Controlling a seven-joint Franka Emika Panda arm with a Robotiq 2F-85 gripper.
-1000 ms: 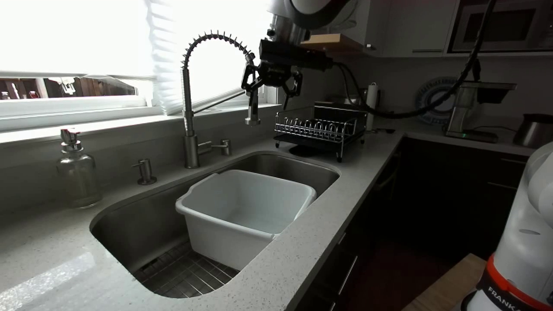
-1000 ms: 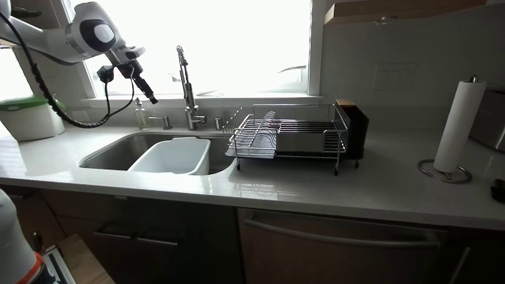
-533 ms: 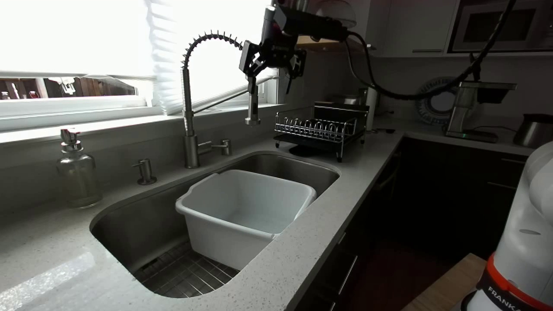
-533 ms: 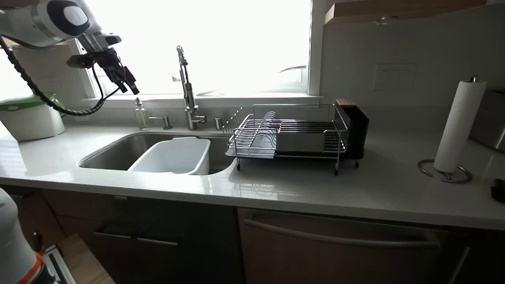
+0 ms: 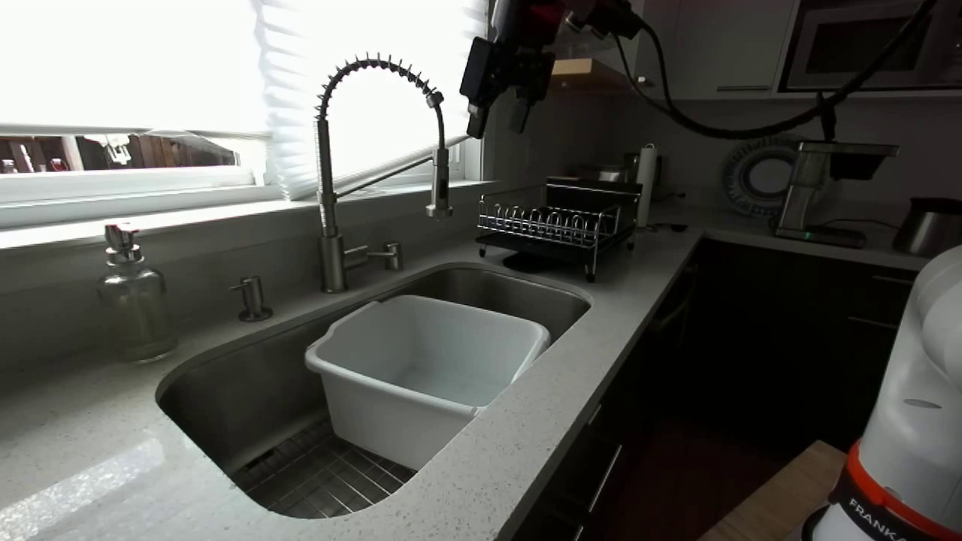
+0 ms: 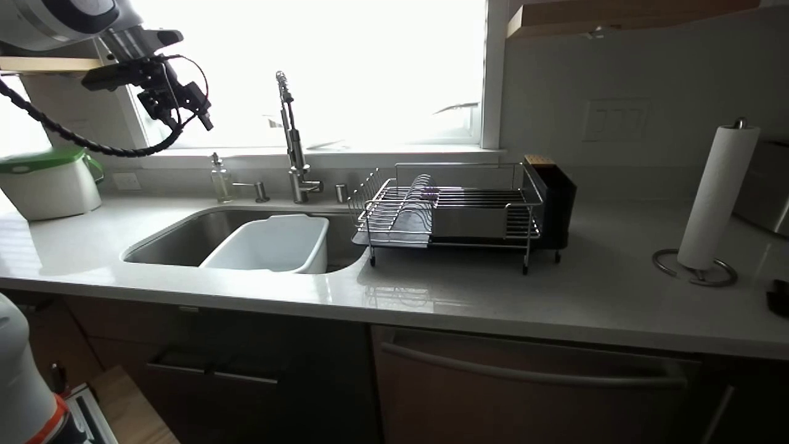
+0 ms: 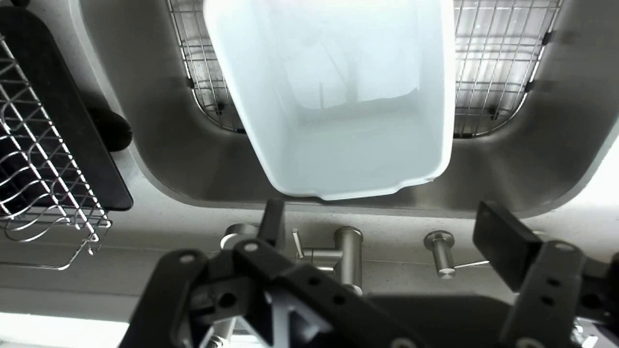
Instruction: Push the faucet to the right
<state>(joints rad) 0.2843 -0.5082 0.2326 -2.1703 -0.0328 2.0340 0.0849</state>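
The faucet is a tall silver-grey tap with a coiled-spring arch (image 5: 325, 161) and a spray head hanging over the back of the sink in an exterior view. It also stands upright behind the sink in an exterior view (image 6: 296, 151). In the wrist view its base (image 7: 350, 256) and side lever show between the fingers, farther off; its upper part is mostly hidden by the gripper. My gripper (image 5: 497, 122) is open and empty, raised right of the spray head there and apart from it. In an exterior view the gripper (image 6: 192, 123) is left of the faucet. Its fingers (image 7: 382, 234) are wide apart.
A white tub (image 5: 428, 353) sits in the steel sink (image 5: 248, 398). A wire dish rack (image 6: 456, 213) stands beside the sink. A glass soap bottle (image 5: 137, 308) and a small metal dispenser (image 5: 254, 299) stand behind it. A window is behind the faucet.
My gripper has moved up and away from the faucet's spray head, leftward in one of the exterior views, and has turned about its axis. The faucet has not visibly moved.
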